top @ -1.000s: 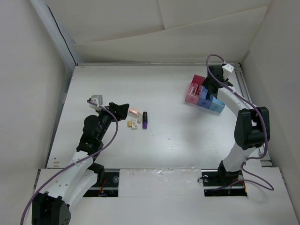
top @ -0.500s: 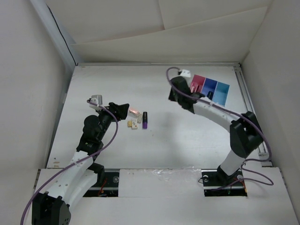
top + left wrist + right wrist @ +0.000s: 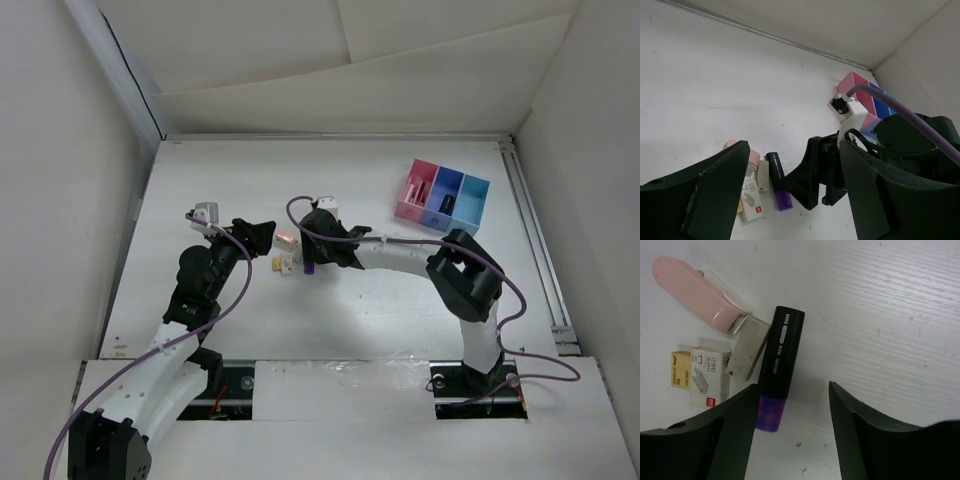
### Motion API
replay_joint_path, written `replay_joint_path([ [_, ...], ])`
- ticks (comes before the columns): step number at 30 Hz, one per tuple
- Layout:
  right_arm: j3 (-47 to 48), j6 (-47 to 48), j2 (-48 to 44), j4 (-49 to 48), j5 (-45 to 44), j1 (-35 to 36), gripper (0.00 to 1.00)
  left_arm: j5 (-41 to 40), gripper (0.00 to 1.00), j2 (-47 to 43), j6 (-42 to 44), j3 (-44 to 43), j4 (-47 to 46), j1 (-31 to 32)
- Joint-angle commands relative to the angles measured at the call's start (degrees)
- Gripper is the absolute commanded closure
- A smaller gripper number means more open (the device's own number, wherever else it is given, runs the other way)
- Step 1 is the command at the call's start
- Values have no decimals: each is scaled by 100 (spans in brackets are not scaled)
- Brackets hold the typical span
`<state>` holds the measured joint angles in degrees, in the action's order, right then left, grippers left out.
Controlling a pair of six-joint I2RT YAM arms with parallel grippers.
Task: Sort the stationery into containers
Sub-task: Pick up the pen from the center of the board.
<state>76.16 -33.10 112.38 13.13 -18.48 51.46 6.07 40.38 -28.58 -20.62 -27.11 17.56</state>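
Note:
The stationery lies in a small pile left of centre: a black marker with a purple end (image 3: 777, 369), a pink stick (image 3: 696, 296), a cream eraser block (image 3: 747, 348) and small staple boxes (image 3: 706, 376). My right gripper (image 3: 792, 395) hangs open just above the table, and the marker's purple end lies beside its left finger (image 3: 735, 435). From above, the right gripper (image 3: 312, 256) covers most of the marker. My left gripper (image 3: 266, 234) is open and holds nothing, just left of the pile. The containers (image 3: 443, 197), pink, dark blue and light blue bins, stand at the back right with a few items inside.
In the left wrist view the right gripper (image 3: 822, 172) fills the space between my left fingers (image 3: 715, 195), with the marker (image 3: 776, 177) and the pink bin (image 3: 854, 84) beyond. White walls enclose the table on three sides. A metal rail (image 3: 535, 250) runs along the right edge.
The right arm has swung left from the containers across the table to the pile, and its jaws now stand open. The containers stand where they stood before. The left arm has not moved.

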Motion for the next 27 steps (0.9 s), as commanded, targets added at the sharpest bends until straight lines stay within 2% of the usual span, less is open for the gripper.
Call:
replay_joint_path([
  [1,408,-143,117,-82,90,110,37,132,31,-21,-25,-249,-207,10],
  [9,724,-144,460,23,-314,162,38,132,32,-74,-25,-249,-207,10],
  [19,901,-144,803,146,-603,162,58,132,32,-74,-25,-249,-207,10],
  [27,786,-144,856,270,-789,162,60,132,32,-74,-25,-249,-207,10],
])
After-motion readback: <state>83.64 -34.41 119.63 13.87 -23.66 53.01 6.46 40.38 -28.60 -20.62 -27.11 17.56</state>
